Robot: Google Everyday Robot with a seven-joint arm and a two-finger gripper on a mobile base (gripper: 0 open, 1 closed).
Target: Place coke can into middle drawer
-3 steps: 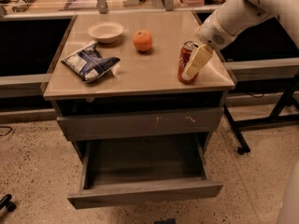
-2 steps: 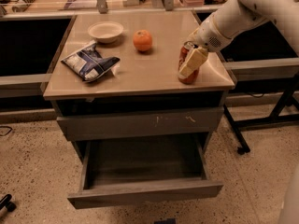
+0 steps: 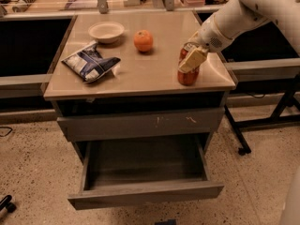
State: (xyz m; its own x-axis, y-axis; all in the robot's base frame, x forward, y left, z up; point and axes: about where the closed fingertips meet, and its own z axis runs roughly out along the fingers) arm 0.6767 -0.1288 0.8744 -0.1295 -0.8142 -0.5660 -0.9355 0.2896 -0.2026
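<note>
Camera view: the small red Coca-Cola can stands near the right edge of the tan tabletop, right of centre in the frame. The cream-coloured gripper sits over the can's upper half, covering it; clamped or loose, cannot tell. The wide grey middle drawer hangs open at lower centre.
</note>
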